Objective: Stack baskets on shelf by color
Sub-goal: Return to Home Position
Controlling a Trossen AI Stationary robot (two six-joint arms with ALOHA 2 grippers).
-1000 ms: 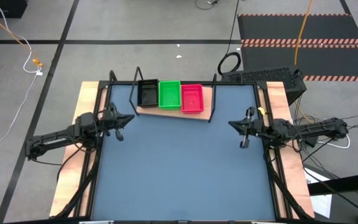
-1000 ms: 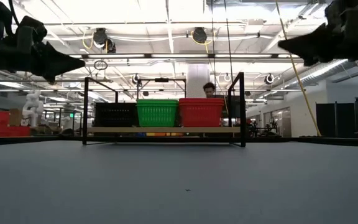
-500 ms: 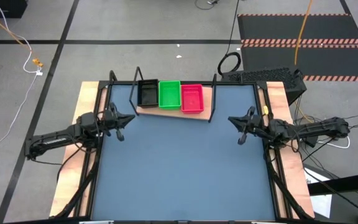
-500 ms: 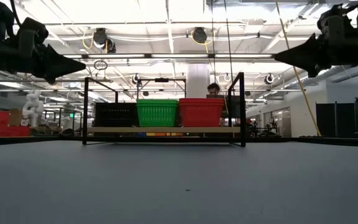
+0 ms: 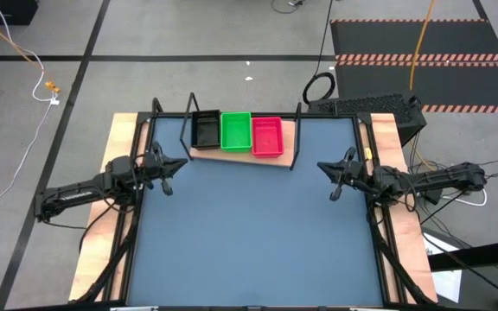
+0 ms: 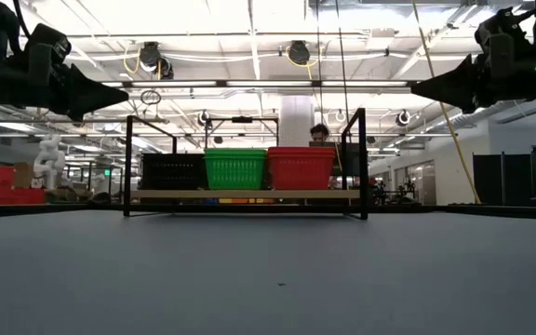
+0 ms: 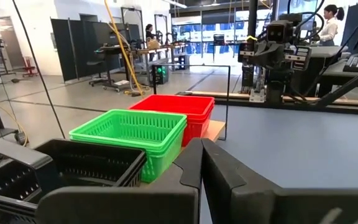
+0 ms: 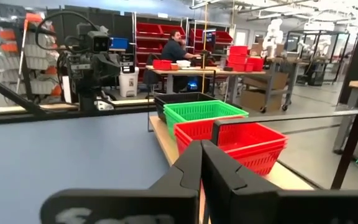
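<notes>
black baskets [image 5: 204, 130], green baskets [image 5: 236, 130], red baskets [image 5: 267, 136] on shelf [image 5: 225, 154] at 12 o'clock of the counter [image 5: 249, 233]. left tool [image 5: 180, 164] at 9 o'clock, right tool [image 5: 322, 168] at 3 o'clock, both closed, empty.

We see three basket stacks [image 5: 236, 130] abreast on the shelf [image 5: 230, 154]. Before it hang the left gripper [image 5: 178, 165], leftward, and the right gripper [image 5: 322, 168], rightward.

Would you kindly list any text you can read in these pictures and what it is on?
No text is readable.
Pale marking on the right gripper: too blurred to read.
Baskets and shelf: no lettering seen.
</notes>
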